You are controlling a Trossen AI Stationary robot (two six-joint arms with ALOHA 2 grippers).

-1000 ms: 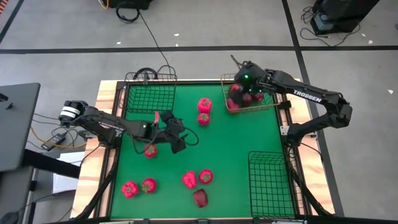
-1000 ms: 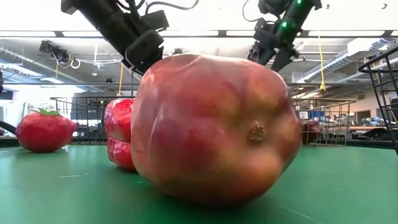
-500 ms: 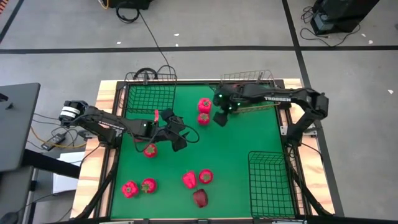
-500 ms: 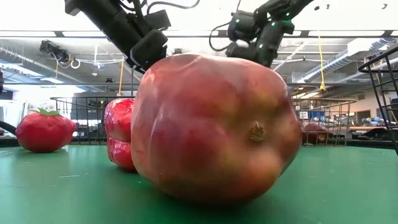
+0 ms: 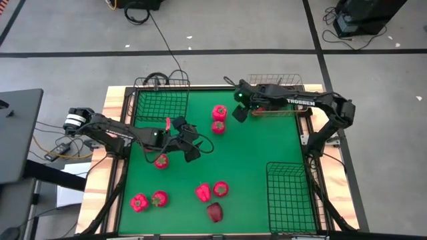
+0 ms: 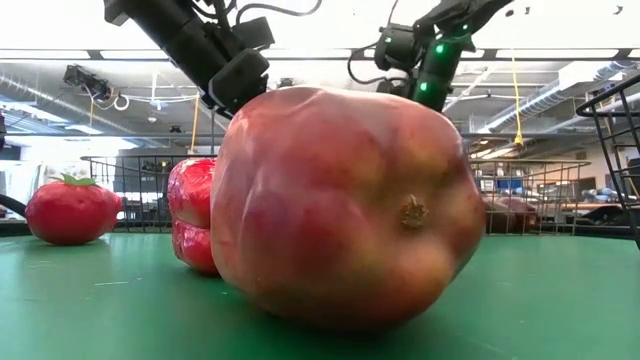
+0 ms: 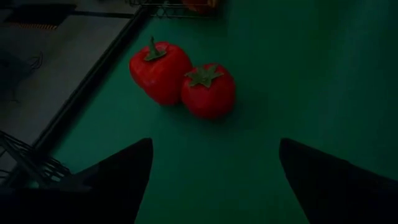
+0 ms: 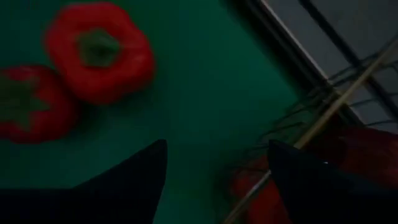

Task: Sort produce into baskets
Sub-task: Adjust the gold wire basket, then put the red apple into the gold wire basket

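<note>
My left gripper [image 5: 189,141] [image 7: 214,180] is open and empty above the green mat, left of centre. My right gripper [image 5: 235,113] [image 8: 217,180] is open and empty, just left of the gold wire basket [image 5: 275,100], beside a red pepper [image 5: 219,112] [image 8: 99,50] and a tomato [image 5: 217,127] [image 8: 28,102] that rest on the mat. The gold basket holds dark red items [image 8: 360,149]. Another tomato [image 5: 161,161] lies near my left gripper. A dark red apple [image 5: 215,212] [image 6: 340,200] lies near the front edge.
A squarish black basket [image 5: 160,100] stands at the far left, a longer black basket [image 5: 290,197] at the near right. More red produce lies on the mat: a pair at the near left [image 5: 148,201] and a pair near the front centre [image 5: 211,191].
My right gripper has left the space over the gold basket and swung toward the table's left, then drawn back a little toward the far edge, ending beside the pepper and tomato.
</note>
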